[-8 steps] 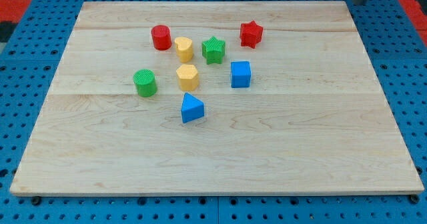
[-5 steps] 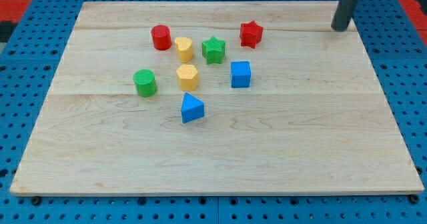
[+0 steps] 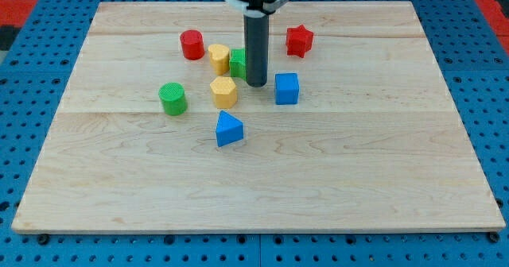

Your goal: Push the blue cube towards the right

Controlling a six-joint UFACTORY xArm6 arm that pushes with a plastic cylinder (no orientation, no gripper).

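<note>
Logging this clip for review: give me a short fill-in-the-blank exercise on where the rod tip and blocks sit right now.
1. My tip stands just to the view's ___ of the blue cube.
2. The rod partly hides the ___ star.
3. The block nearest the view's bottom is the blue ___.
4. The red star lies toward the view's ___ from the blue cube.

Missing words: left; green; triangle; top

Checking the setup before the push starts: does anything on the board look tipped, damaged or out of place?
Nothing stands out. All blocks sit flat on the wooden board. My tip rests just left of the blue cube, and the rod hides part of the green star behind it.
</note>
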